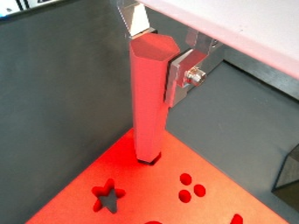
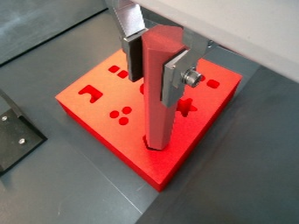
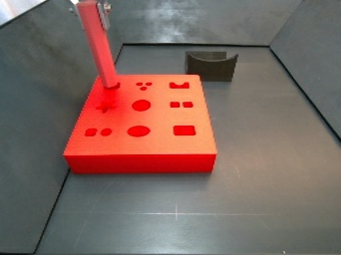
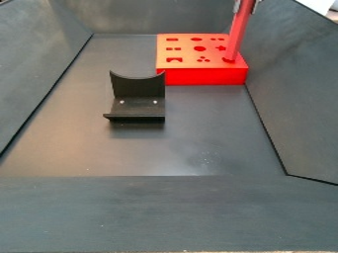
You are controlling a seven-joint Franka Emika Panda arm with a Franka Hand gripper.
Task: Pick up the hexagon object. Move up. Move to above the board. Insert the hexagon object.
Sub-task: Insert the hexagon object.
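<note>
The hexagon object (image 1: 147,96) is a tall red-pink rod standing nearly upright in my gripper (image 1: 158,52), which is shut on its upper end. Both wrist views show the silver fingers (image 2: 176,77) pressed on opposite sides of the rod (image 2: 158,96). Its lower end is at a dark cutout (image 1: 149,159) near a corner of the board (image 1: 152,188), and seems to be just above it. The board (image 3: 147,139) is a flat bright red block with star, circle and rectangle cutouts. In both side views the rod (image 3: 100,50) (image 4: 240,32) rises from the board (image 4: 199,69) to the gripper (image 3: 91,6) at the frame's top.
The dark fixture (image 4: 134,97) stands on the dark floor apart from the board; it also shows in a side view (image 3: 210,65) and at the edge of a wrist view (image 2: 17,131). Grey walls enclose the floor.
</note>
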